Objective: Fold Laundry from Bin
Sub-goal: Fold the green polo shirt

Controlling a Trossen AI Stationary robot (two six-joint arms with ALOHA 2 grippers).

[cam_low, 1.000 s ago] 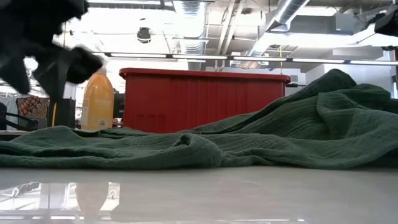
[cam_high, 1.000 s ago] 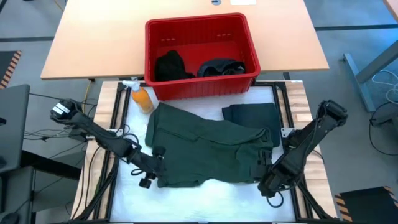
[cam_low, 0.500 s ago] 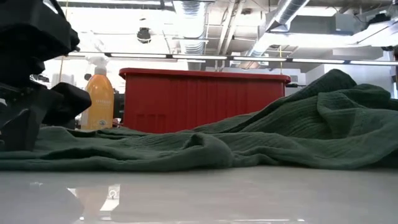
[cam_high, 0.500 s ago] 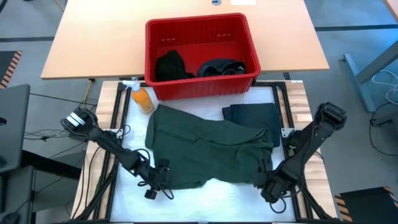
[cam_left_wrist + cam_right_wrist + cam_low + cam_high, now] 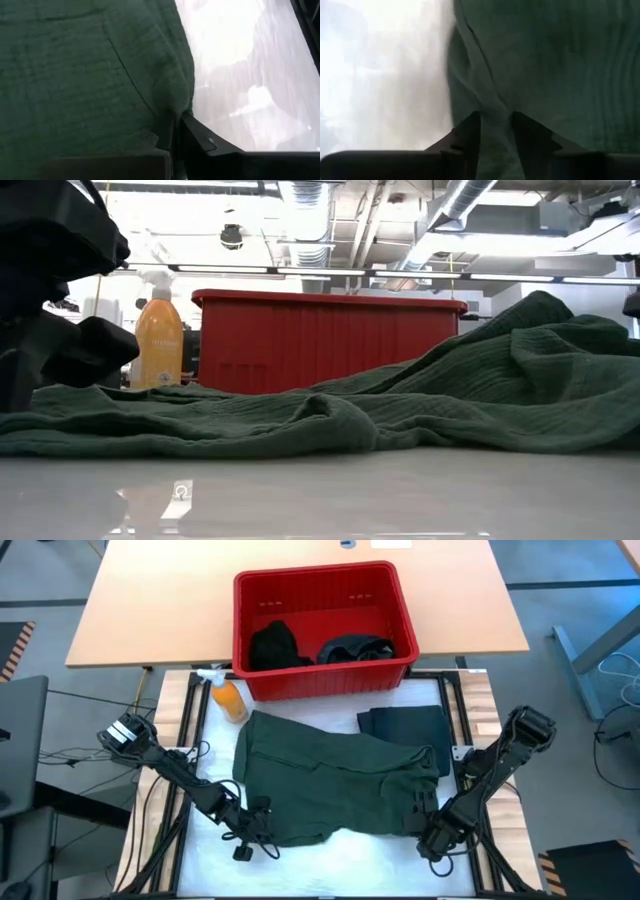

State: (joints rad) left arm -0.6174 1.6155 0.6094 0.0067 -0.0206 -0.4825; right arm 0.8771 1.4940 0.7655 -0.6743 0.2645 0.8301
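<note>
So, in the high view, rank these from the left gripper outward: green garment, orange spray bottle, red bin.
1. green garment: pinched at its near left corner by the left gripper.
2. orange spray bottle: beyond, beside the bin's left corner.
3. red bin: farthest, at the table's far edge.

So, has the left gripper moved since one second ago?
Yes. In the high view the left gripper has moved toward the table's near edge, farther from the orange spray bottle, and now pinches the near hem of the green garment.
</note>
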